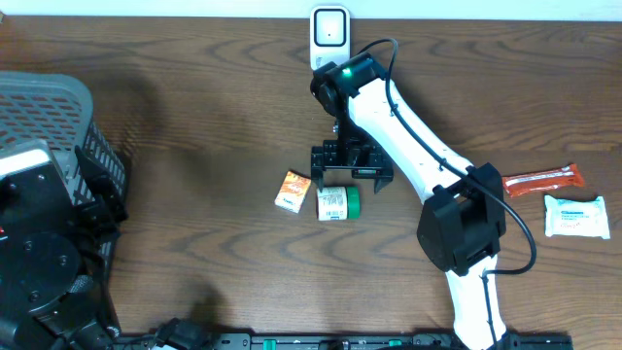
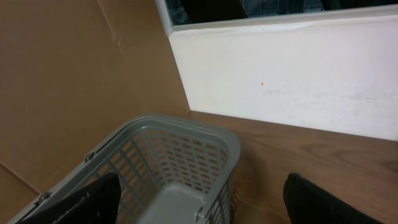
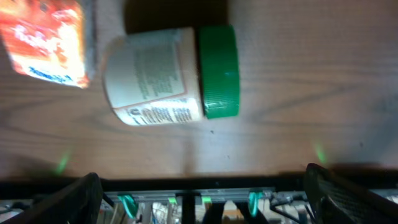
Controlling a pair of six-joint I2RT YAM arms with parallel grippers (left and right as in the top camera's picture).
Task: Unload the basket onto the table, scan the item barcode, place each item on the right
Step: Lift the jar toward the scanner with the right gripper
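counter: one green-lidded jar on its side, just beside one orange box; one snack bar, one white packet, one scanner, one basket | right hand spread wide over the jar, empty | left hand wide apart, empty, above the basket | jar label blurred, barcode not made out

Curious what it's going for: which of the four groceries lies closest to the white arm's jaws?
The green-lidded white jar, on its side right by the open jaws; the orange box lies just beyond, red bar and white packet far off.
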